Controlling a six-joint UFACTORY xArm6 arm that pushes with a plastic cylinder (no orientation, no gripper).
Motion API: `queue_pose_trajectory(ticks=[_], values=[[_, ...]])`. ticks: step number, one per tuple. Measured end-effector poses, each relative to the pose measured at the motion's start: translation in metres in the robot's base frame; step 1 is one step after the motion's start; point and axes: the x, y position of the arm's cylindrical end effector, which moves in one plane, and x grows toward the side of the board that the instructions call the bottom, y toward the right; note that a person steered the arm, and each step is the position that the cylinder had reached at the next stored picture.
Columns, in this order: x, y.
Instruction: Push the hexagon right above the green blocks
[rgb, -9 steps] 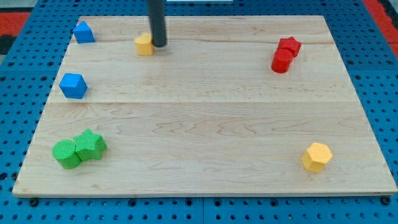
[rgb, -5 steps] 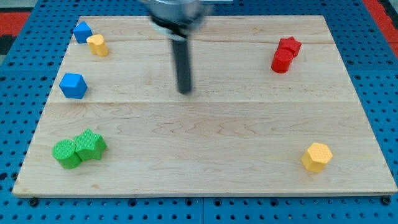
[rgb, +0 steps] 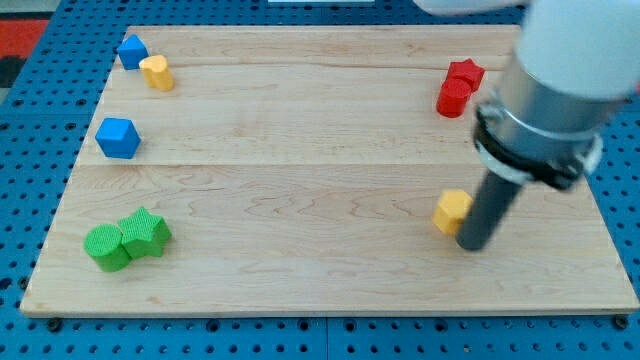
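Observation:
The yellow hexagon (rgb: 452, 211) lies right of the board's middle, low down. My tip (rgb: 472, 243) touches its lower right side. Two green blocks sit together at the lower left: a green cylinder (rgb: 106, 248) and a green star-like block (rgb: 146, 232). The hexagon is far to the right of them.
A small yellow block (rgb: 155, 72) lies next to a blue block (rgb: 131, 51) at the top left. Another blue block (rgb: 117, 137) is on the left side. A red star (rgb: 465, 73) and a red cylinder (rgb: 452, 98) sit at the top right. The arm's body (rgb: 545, 100) hangs over the right side.
My tip swept from the top left across the board to the lower right. The small yellow block was pushed left beside the blue block. The hexagon slid left and up.

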Motion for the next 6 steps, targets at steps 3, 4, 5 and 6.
queue_pose_trajectory(ticks=[3,4,5,6], values=[[-0.107,-0.098],[-0.118,-0.129],[-0.114,-0.06],[-0.07,-0.083]])
